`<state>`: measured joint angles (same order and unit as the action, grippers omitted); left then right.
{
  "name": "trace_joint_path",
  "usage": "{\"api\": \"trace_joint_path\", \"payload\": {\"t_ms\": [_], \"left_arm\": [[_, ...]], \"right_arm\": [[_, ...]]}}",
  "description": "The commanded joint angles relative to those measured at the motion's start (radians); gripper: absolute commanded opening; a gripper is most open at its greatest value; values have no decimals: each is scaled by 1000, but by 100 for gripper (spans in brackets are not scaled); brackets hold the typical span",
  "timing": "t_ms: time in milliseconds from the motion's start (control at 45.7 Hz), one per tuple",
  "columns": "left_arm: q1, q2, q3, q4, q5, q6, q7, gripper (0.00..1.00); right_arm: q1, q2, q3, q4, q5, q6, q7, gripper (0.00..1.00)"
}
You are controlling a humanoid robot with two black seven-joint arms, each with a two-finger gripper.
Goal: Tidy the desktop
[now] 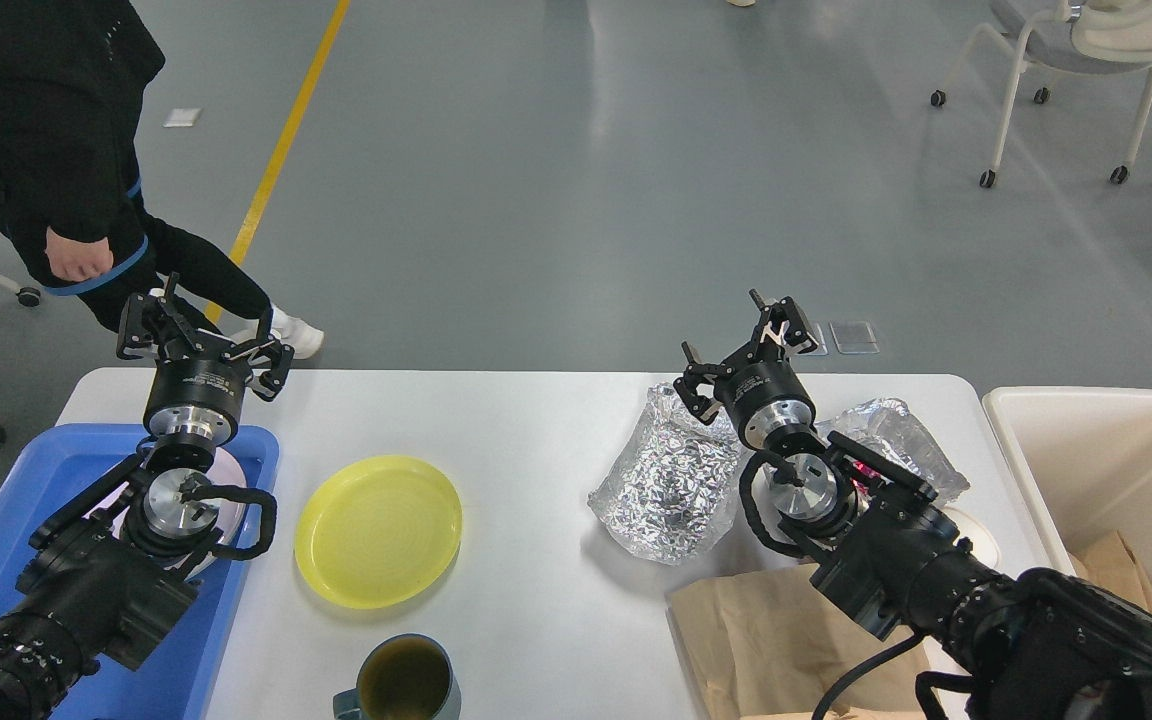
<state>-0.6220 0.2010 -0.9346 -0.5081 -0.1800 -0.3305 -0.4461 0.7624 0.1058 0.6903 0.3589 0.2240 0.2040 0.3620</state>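
Mug (pixel 404 682): nearest edge of the desktop (pixel 536 600), dark inside, partly cut off by the frame.
Paper bag (pixel 766 640): brown, flat at near right, under the right arm.
Plate (pixel 378 530): yellow, bare, left of centre.
Blue tray (pixel 16 500): at the left end, a pale dish under the left arm.
Foil bags (pixel 671 480): two, crumpled, right of centre.
Cream bin (pixel 1106 470): off the right end.
Desktop: white, spanning between tray and bin.
Left gripper (pixel 201 335): fingers spread, nothing held — above the tray's far edge.
Right gripper (pixel 746 345): fingers spread, nothing held — above the foil.
Person (pixel 56 150): beyond the far left corner.
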Motion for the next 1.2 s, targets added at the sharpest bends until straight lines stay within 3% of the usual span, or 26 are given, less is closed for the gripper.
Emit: {"api": "trace_joint_path", "payload": {"t_ms": [0, 854, 1051, 1182], "left_arm": [[1, 0, 0, 0, 1, 1, -2, 100], [-2, 9, 16, -1, 4, -5, 17, 100], [-105, 121, 33, -1, 8, 13, 17, 100], [-217, 173, 206, 0, 11, 57, 17, 100]], "right_arm": [[0, 0, 0, 0, 0, 0, 0, 100], [0, 0, 0, 0, 0, 0, 0, 100], [0, 0, 0, 0, 0, 0, 0, 100], [0, 0, 0, 0, 0, 0, 0, 100]]}}
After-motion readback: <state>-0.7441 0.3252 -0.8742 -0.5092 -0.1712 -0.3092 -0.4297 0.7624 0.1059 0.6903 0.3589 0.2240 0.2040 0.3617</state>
